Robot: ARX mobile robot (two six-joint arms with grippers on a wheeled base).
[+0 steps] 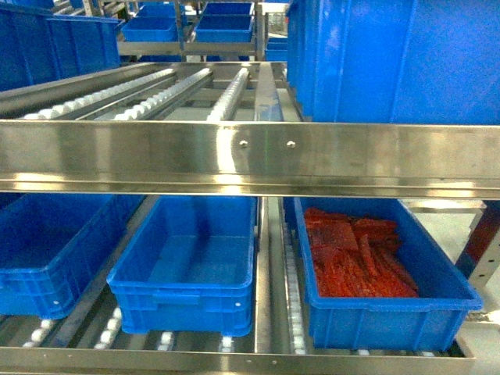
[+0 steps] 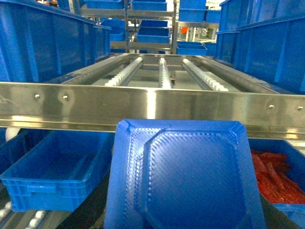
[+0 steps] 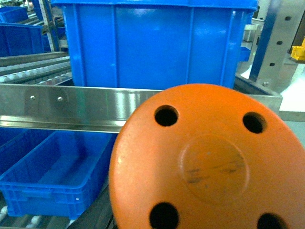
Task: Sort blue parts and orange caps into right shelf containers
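A steel flow rack fills the head view: its broad front rail (image 1: 250,156) runs across the middle, with an upper level of white roller tracks (image 1: 141,98) behind it and a lower shelf beneath. On the upper level at the right stands a tall blue crate (image 1: 391,58), the same one that looms straight ahead above the rail in the right wrist view (image 3: 152,45). More blue crates sit on racks farther back.

On the lower shelf three open blue crates stand side by side on rollers. The left crate (image 1: 47,250) and the middle crate (image 1: 187,269) show bare floors. The right crate (image 1: 391,301) holds a heap of flat orange-red pieces (image 1: 355,254), piled toward its back and middle.

Neither arm shows in the head view. In the left wrist view a blue part (image 2: 183,176), a flat moulded tray-like piece with cut corners and a dotted texture, fills the lower centre just in front of the rail; the left claw is hidden behind it, so I cannot tell how its jaws stand. In the right wrist view a round orange cap (image 3: 209,162) with a raised centre disc and four holes covers the lower right; the right claw is likewise out of sight behind it, its state unreadable.
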